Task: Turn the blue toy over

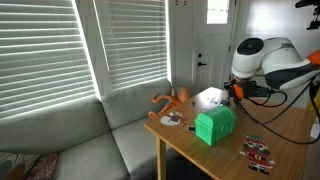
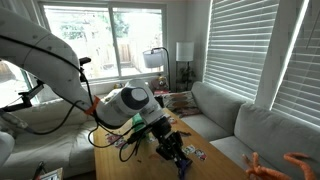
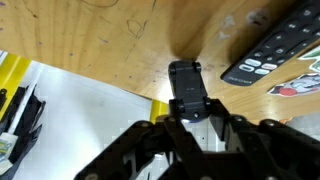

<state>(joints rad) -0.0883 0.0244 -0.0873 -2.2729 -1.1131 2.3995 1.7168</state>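
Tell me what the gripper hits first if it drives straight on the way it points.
Most likely the bare wooden table just past the gripper. The remote lies to one side of that line. Depth is hard to judge in the wrist view.

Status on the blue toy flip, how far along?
Done: the gripper is low over the table, near the remote. In hand: jaws look shut on a small dark block, likely the blue toy. Left: turning it over and releasing; no flip visible yet.
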